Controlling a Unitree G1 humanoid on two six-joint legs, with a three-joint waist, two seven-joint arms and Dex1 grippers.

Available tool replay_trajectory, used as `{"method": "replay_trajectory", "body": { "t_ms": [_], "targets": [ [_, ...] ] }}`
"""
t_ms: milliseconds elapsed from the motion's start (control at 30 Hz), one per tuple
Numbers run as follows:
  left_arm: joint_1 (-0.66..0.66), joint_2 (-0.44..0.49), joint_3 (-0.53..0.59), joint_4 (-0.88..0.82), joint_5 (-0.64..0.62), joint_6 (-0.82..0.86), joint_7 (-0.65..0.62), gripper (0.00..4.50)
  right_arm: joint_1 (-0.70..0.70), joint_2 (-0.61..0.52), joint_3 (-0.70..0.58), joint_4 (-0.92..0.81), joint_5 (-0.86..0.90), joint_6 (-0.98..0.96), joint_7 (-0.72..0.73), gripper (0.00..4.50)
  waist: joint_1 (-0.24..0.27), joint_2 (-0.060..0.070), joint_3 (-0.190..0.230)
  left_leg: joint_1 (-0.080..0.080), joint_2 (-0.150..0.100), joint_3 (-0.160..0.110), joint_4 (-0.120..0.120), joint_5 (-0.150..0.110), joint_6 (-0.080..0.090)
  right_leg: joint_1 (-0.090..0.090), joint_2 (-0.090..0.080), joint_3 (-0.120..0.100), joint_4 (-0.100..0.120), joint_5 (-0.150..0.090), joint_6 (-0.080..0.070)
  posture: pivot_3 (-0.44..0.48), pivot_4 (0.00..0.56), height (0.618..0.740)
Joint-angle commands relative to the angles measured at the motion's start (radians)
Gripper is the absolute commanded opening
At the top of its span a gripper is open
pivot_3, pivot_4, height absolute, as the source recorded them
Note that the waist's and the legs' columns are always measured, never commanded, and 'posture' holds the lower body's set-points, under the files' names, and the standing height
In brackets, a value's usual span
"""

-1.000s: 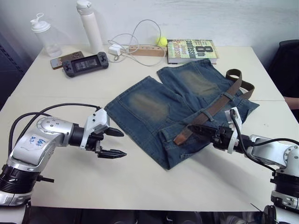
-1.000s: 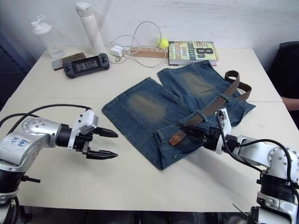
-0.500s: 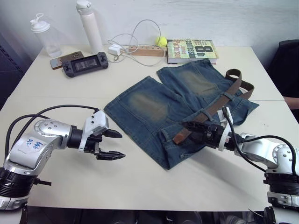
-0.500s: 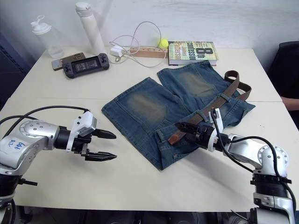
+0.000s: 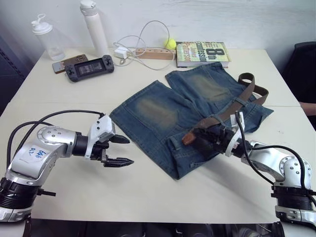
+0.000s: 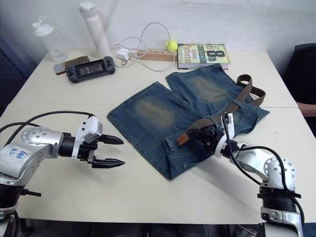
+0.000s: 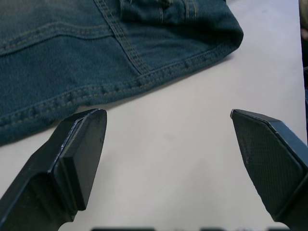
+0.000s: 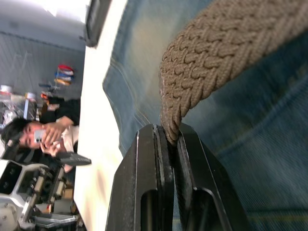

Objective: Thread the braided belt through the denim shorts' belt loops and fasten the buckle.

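Since a second ago my right gripper [image 5: 203, 137] has slid in toward the middle of the table [image 5: 148, 192] along the waistband, and has just closed on the belt [image 6: 232, 106] near its end, which lies much where it was. My left gripper [image 5: 122, 150] has barely shifted.

Nearest me, the left jaws are spread wide and empty above bare table, pointing at the near hem of the shorts [image 5: 163, 116] without touching it. In the left wrist view the denim edge lies just beyond the two fingertips [image 7: 86, 139].

On my right, the jaws are closed on the belt a little back from its loose brown tip, which sticks out toward the middle of the table; the right wrist view shows the braid [image 8: 216, 62] pinched between the two fingers [image 8: 144, 192]. From that grip the belt runs diagonally away to my far right along the waistband, passing under a belt loop [image 5: 240, 102], then curls back on itself in a bend past the far corner of the shorts. I can't make out the buckle.

The shorts lie flat, waistband to my right, legs pointing to my left and away.

Farther back sit a game console [image 5: 91, 66], a phone [image 5: 66, 63], two bottles [image 5: 96, 27], a power strip [image 5: 153, 53] with white cable, a tennis ball [image 5: 171, 44] and a book [image 5: 202, 53].
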Motion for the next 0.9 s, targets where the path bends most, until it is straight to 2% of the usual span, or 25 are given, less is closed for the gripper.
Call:
{"method": "replay_trajectory", "body": {
  "t_ms": [33,200,400,733,900],
  "targets": [
    [-0.021,-0.017,0.014,-0.002,0.003,-0.023,0.017,4.5,-0.007,0.039,-0.008,-0.065,-0.108,-0.086,0.019,0.09,-0.002,0.0,0.0,0.0,0.0,0.0,0.0,0.0,0.0,0.0,0.0,0.0,0.0,0.0,0.0,0.0,0.15,0.735],
    [-0.042,-0.035,0.007,0.011,0.008,-0.03,0.021,4.5,0.011,0.098,0.029,-0.093,-0.346,-0.195,0.106,0.09,-0.003,0.0,0.0,0.0,0.0,0.0,0.0,0.0,0.0,0.0,0.0,0.0,0.0,0.0,0.0,0.0,0.15,0.735],
    [-0.05,-0.041,0.016,0.018,0.009,-0.031,0.031,4.5,0.09,0.15,0.077,-0.154,-0.523,-0.251,0.177,0.09,-0.007,0.0,0.0,0.0,0.0,0.0,-0.001,0.0,0.0,0.0,0.0,0.0,0.0,0.0,0.0,0.0,0.15,0.735],
    [-0.033,-0.048,0.011,0.009,0.009,-0.036,0.046,4.5,0.131,0.242,0.127,-0.2,-0.562,-0.192,0.169,0.09,-0.014,0.0,0.0,0.002,0.0,0.0,-0.003,0.001,-0.001,0.0,0.0,0.001,0.001,0.0,0.0,0.0,0.15,0.735],
    [-0.03,-0.046,0.012,0.006,0.009,-0.035,0.044,4.5,0.137,0.27,0.128,-0.238,-0.47,-0.109,0.142,0.09,-0.015,0.0,0.0,0.004,0.0,0.0,-0.009,0.002,-0.003,0.0,0.0,0.001,0.0,-0.001,-0.001,0.0,0.15,0.735]
  ]
}}
